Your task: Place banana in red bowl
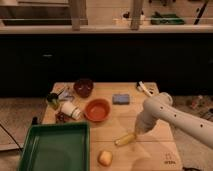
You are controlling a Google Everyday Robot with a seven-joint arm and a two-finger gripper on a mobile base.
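Banana (125,139) rests on the table (150,150) against my gripper (135,132), five o'clock of the red bowl (97,109) (whether I grip it, I cannot tell); lifting and placing remain.

One camera, high, looked down across wooden table (125,114), medium range; gripper (134,131) sat 5 o'clock of centre.
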